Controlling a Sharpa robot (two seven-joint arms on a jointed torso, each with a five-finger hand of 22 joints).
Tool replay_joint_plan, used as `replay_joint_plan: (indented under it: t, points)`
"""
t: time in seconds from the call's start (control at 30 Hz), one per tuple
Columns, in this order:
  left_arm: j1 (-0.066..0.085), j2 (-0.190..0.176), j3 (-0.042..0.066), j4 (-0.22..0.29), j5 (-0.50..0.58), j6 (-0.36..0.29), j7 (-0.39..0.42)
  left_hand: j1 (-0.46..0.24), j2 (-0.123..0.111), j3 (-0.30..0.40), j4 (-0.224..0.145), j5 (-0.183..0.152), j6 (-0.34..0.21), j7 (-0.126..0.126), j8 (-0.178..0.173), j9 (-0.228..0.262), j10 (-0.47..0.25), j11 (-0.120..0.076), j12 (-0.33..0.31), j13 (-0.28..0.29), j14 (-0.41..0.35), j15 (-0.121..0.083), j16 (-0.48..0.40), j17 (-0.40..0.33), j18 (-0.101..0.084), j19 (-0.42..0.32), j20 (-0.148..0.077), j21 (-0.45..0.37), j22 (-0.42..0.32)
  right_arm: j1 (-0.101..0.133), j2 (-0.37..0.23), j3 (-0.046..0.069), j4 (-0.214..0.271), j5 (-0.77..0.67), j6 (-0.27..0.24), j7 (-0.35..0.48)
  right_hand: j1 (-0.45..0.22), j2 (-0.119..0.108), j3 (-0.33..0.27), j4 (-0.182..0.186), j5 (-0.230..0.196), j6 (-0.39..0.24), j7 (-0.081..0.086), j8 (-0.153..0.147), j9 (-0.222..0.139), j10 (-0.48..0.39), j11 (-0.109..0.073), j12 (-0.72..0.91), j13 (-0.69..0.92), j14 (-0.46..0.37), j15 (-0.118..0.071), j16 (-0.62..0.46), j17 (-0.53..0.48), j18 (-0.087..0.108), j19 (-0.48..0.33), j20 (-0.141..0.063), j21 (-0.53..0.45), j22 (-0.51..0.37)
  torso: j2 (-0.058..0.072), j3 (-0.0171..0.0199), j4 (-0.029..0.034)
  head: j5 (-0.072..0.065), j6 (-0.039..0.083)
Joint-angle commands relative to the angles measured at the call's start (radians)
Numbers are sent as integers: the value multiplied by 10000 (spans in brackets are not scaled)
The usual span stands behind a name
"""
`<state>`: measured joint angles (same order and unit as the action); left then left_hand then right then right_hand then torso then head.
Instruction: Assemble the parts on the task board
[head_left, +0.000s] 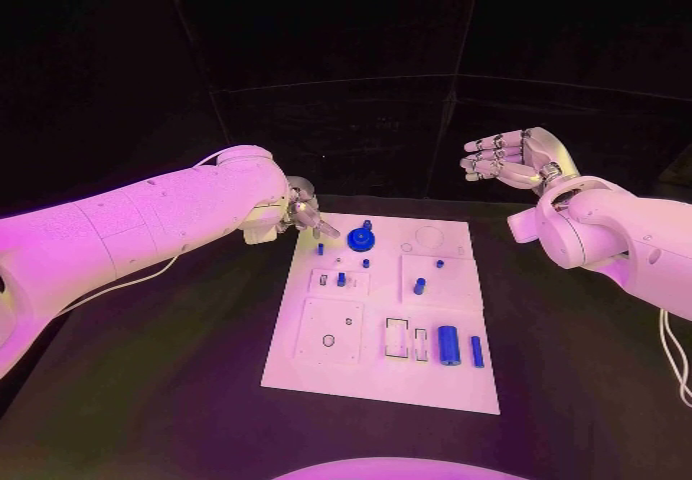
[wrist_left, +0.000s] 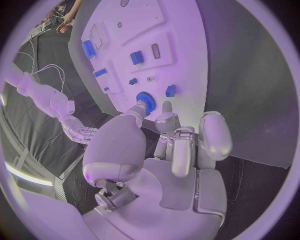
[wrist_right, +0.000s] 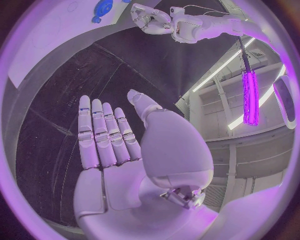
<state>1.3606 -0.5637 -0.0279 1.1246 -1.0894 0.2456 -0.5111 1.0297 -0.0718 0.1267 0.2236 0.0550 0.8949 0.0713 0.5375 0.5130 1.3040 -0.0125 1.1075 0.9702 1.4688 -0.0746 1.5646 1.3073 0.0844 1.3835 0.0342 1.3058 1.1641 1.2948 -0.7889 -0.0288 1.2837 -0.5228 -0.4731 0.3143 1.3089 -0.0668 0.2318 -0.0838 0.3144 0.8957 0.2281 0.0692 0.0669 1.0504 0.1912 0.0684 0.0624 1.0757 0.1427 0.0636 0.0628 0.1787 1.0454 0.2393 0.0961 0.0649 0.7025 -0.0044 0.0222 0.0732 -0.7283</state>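
Left hand (head_left: 299, 216) sits at the far left corner of the task board (head_left: 378, 380), fingers curled in with nothing in them, tips just beside the blue gear (head_left: 361, 239). You see blue parts (head_left: 449, 345) across the board, a cylinder at its near right. Right hand (head_left: 515, 158) is raised beyond the far right corner, well apart, fingers apart, holding nothing.
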Motion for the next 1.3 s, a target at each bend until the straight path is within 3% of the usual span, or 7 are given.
replay_joint_plan:
  t: [0.03, 0.37, 0.77, 1.3]
  points:
    - [7, 214, -3, -457, -141, 554, -21, 33, 79, -97, 7, -48, -23, 2, -53, -28, 6, 87, 27, -2, 1020, 76, 62, 2634, 49, 12, 77, -26, 6, 24, 19, 7, 17, 44, 43, 98, -71, 3, -79, 7, 34, -74, 264, -25, -5, -72, -1, -9, -5, -57, 22, -13, -7, 38, 19, 56, -30, 9, 37, -23, -25, 30, 6]
    - [-20, 658, -10, -1309, -197, 676, -14, -16, 137, -320, 164, -55, 56, -14, -26, -88, 16, 77, 77, 20, 1020, 72, 62, 2634, 41, 44, 83, 7, 67, 24, 49, 7, 14, 44, 44, 98, -80, 11, -81, 9, 38, -73, 263, -24, -4, -71, -2, -8, -5, -56, 22, -12, -7, 39, 22, 57, -36, 10, 28, -10, -36, 51, -38]
    - [-110, 895, -98, -1598, -262, 909, -23, -70, 208, -745, 419, -63, 135, -44, 17, -167, 50, 52, 172, 82, 1020, 51, 62, 2634, 22, 99, 67, 70, 178, 24, 58, 7, -60, 43, 46, 105, -82, 18, -80, 8, 40, -73, 262, -24, -4, -70, -3, -8, -5, -55, 21, -12, -6, 40, 25, 57, -40, 10, 17, -10, -21, 56, -63]
    - [-207, 969, -114, -1589, -294, 1215, -55, 232, 418, -920, 416, -61, 209, -75, 88, -210, 53, 24, 204, 75, 1020, 28, 62, 2634, 17, 118, 45, 83, 216, 24, 52, 7, -98, 74, 61, 96, -79, 34, -75, 2, 48, -68, 258, -21, -3, -65, -7, -5, -4, -47, 17, -8, -5, 42, 33, 55, -46, 11, 18, -10, -19, 38, -81]
